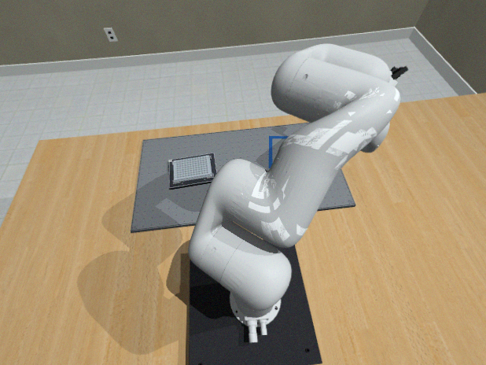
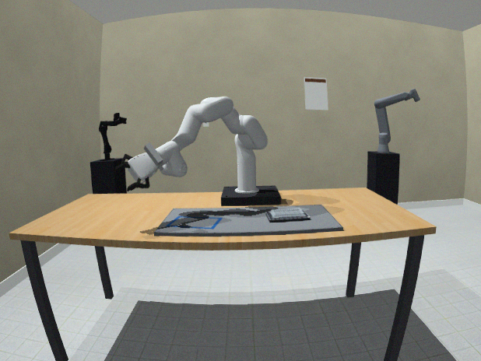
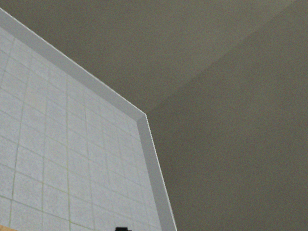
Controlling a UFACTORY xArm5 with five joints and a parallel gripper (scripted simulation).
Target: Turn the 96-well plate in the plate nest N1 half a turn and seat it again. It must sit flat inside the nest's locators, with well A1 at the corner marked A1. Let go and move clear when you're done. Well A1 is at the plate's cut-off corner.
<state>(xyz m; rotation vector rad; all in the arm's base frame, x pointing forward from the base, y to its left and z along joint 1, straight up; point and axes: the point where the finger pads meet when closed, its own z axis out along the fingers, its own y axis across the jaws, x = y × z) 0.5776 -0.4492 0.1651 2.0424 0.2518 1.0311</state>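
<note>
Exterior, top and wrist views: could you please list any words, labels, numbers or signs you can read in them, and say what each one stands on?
No text can be read in any view.
Wall sheet: white with a brown strip on top; nothing legible.
Well plate and its nest: any corner marking is too small to read.
Grey mat: a blue outline, no lettering.
Wrist view: only floor and walls.

Wooden desk [image 2: 97, 218] on dark legs. Directly on it: a grey mat [image 2: 249, 226] across the middle, and the arm's black base plate [image 2: 251, 195] behind the mat, near the far edge in the exterior view.
</note>
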